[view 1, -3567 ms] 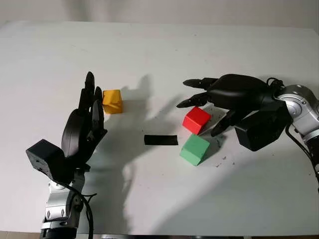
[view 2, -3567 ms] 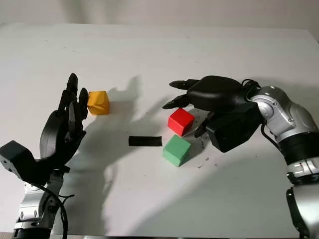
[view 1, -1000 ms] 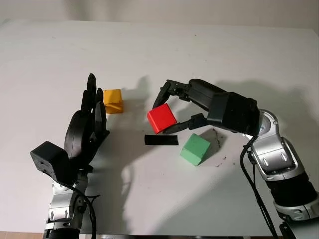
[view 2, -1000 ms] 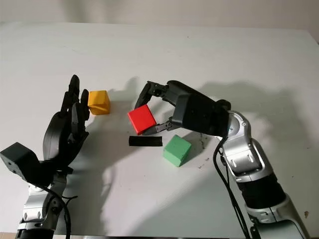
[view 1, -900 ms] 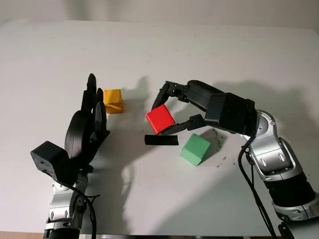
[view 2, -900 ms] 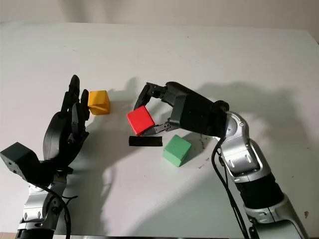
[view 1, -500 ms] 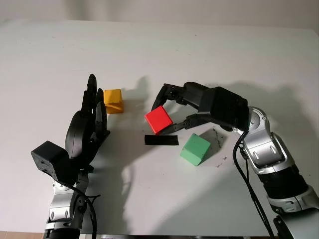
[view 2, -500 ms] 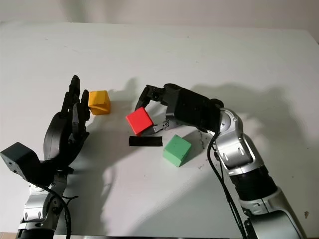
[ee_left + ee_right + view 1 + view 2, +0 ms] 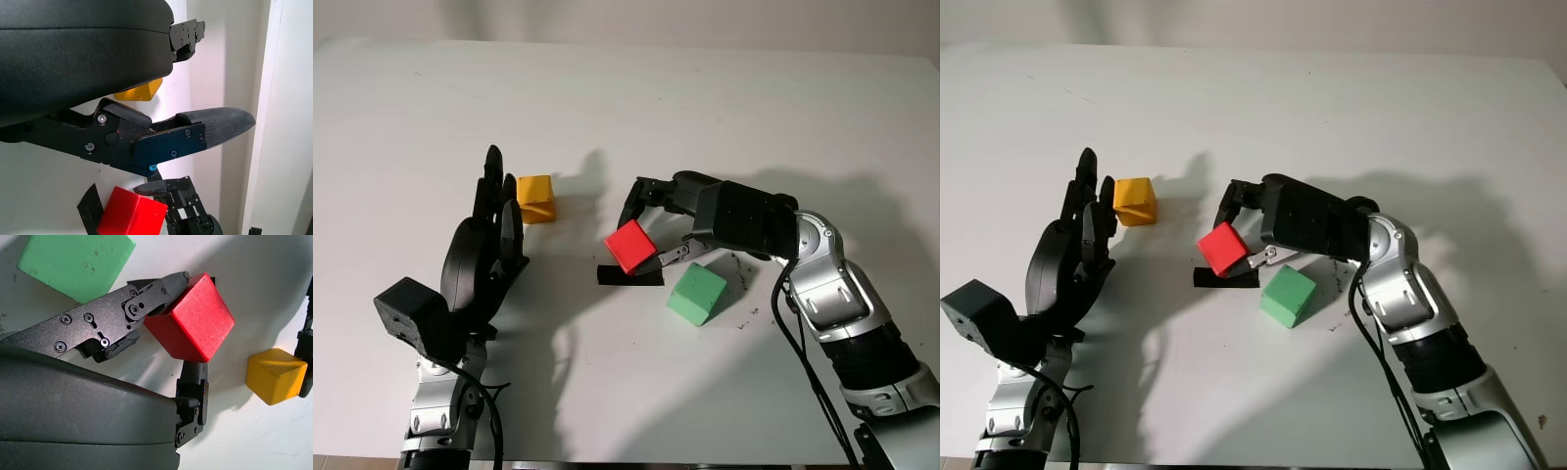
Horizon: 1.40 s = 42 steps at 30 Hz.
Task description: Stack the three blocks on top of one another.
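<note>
the right hand [image 9: 651,227] grips the red block [image 9: 630,246] over the black strip [image 9: 628,276], beside the green block [image 9: 696,294]. the left hand [image 9: 487,240], open, sits near the yellow block [image 9: 534,199].

head stereo pair: high, facing forward and down over white table [image 9: 724,88], eyes slightly offset, same scene | left wrist: close behind own black hand, looking across table | right wrist: very close, facing down | shared: red block [image 9: 195,324], yellow block [image 9: 1134,201]
</note>
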Tool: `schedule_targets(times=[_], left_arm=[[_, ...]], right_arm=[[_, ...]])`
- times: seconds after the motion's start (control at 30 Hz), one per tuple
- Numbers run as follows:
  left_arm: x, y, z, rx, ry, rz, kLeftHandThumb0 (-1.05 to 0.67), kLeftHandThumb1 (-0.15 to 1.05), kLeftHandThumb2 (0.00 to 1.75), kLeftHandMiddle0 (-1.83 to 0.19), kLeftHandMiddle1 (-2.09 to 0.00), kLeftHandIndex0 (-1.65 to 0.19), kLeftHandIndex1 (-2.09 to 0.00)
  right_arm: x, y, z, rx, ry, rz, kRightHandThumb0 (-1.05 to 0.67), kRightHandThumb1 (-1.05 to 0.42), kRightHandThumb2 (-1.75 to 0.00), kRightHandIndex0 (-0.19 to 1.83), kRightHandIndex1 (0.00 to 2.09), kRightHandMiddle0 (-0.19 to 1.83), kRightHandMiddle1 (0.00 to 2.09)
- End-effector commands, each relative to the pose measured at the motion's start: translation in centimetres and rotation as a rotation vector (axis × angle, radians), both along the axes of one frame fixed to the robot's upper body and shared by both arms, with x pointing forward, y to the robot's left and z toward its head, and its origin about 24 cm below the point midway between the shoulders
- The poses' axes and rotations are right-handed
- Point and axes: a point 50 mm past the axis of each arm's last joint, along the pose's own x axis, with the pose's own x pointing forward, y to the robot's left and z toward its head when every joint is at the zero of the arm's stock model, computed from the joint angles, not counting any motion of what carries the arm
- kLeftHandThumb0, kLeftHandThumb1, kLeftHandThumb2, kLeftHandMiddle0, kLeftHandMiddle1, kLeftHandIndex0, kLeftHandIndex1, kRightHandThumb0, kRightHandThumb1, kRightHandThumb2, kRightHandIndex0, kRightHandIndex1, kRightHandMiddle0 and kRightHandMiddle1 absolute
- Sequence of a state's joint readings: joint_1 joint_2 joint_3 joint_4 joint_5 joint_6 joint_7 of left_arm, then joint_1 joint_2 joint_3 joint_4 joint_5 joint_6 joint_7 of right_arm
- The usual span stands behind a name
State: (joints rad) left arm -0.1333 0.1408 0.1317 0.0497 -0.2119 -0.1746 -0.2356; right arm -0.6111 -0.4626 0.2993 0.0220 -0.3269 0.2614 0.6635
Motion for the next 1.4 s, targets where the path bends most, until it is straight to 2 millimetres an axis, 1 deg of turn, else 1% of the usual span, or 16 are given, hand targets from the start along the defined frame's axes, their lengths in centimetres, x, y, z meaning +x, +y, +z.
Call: schedule_targets(times=[0.0,0.3,0.77,0.87,0.9,1.0,1.1,1.2,1.37], left_arm=[[-0.23,0.08,-0.01,0.004,-0.004,0.005,-0.77,1.05,0.65,0.19,0.00,0.19,0.00],[-0.33,0.24,0.08,0.016,-0.012,0.017,-0.78,1.05,0.64,0.19,0.00,0.19,0.00],[-0.49,0.13,0.00,0.007,-0.006,0.007,-0.76,1.05,0.64,0.19,0.00,0.19,0.00],[-0.45,0.13,-0.05,0.006,-0.004,0.006,-0.76,1.05,0.64,0.19,0.00,0.19,0.00],[-0.45,0.13,-0.05,0.005,-0.004,0.007,-0.76,1.05,0.64,0.19,0.00,0.19,0.00],[-0.46,0.15,-0.06,0.015,0.001,0.015,-0.76,1.05,0.64,0.19,0.00,0.19,0.00],[-0.46,0.18,-0.05,0.009,0.001,0.012,-0.76,1.05,0.65,0.19,0.00,0.19,0.00],[-0.45,0.16,-0.01,0.007,-0.002,0.014,-0.76,1.05,0.64,0.19,0.00,0.19,0.00],[-0.39,0.13,-0.03,0.009,-0.007,0.007,-0.75,1.05,0.65,0.19,0.00,0.19,0.00]], right_arm=[[-0.07,0.11,0.29,-0.014,-0.014,0.027,-0.32,-0.94,-0.05,0.23,0.06,0.27,1.53],[-0.26,0.12,-0.15,-0.026,0.001,0.053,-0.31,-0.93,-0.05,0.21,0.05,0.29,1.53],[-0.14,0.18,-0.24,-0.034,-0.038,0.067,-0.34,-0.92,-0.05,0.23,0.06,0.33,1.42],[-0.04,0.15,-0.24,-0.031,-0.036,0.072,-0.34,-0.92,-0.05,0.22,0.05,0.28,1.31],[-0.02,0.14,-0.24,-0.029,-0.036,0.073,-0.36,-0.91,-0.05,0.19,0.04,0.19,1.21],[-0.01,0.09,-0.24,-0.012,-0.041,0.080,-0.40,-0.90,-0.05,0.14,0.02,0.08,1.03],[0.02,0.08,-0.14,-0.011,-0.047,0.088,-0.44,-0.88,-0.05,0.06,0.02,0.05,0.74],[0.08,0.05,-0.05,-0.022,-0.047,0.101,-0.49,-0.88,-0.05,-0.01,0.02,0.08,0.49],[0.13,0.02,0.17,-0.048,-0.034,0.108,-0.55,-0.88,-0.05,-0.06,0.02,0.08,0.39]])
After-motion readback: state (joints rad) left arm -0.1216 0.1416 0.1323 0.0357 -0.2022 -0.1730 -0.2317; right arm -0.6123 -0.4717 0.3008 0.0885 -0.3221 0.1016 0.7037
